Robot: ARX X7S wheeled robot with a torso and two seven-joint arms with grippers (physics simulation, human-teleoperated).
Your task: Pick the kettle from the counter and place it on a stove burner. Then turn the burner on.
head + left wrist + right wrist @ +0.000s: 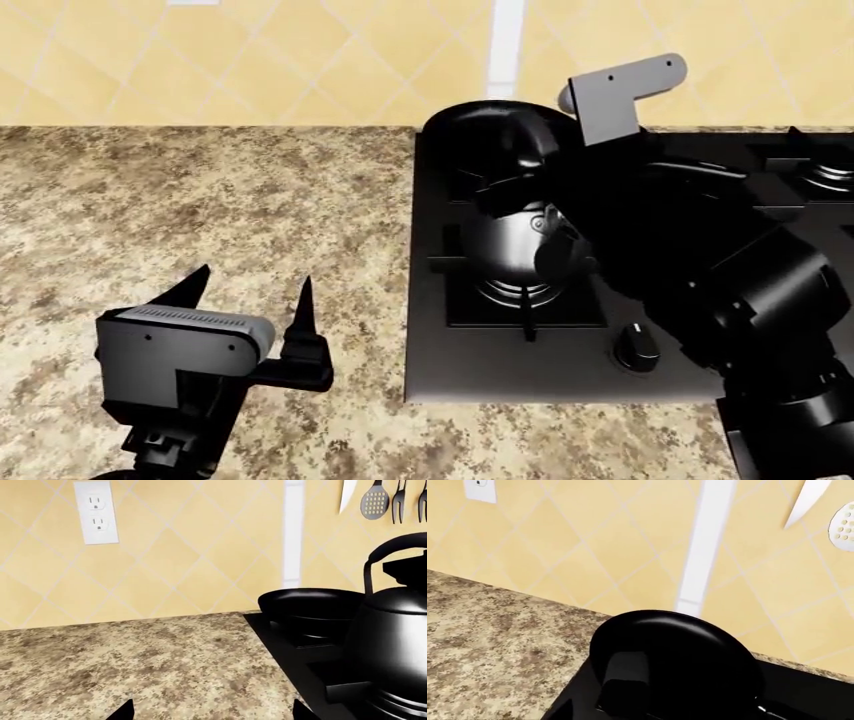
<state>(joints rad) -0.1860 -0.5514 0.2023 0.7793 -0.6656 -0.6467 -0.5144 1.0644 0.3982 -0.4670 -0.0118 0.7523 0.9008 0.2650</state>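
Your glossy black-silver kettle (514, 245) sits on the front burner (523, 290); the left gripper (247, 295) is spread empty, and I cannot tell the right's grip.

Counter (200, 200): open granite left of the cooktop, room to pass.
Front-left burner (521, 290): taken by the kettle (514, 245).
Rear-left burner: frying pan (487, 135) sits there.
Knob (638, 347): right arm crowds it, possibly blocking approach.

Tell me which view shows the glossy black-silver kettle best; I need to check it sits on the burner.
The left wrist view: the glossy black-silver metal kettle shows side-on, arched handle up, base on the burner rings. The head view shows it from above, partly hidden by the right arm. The right wrist view shows none of it.
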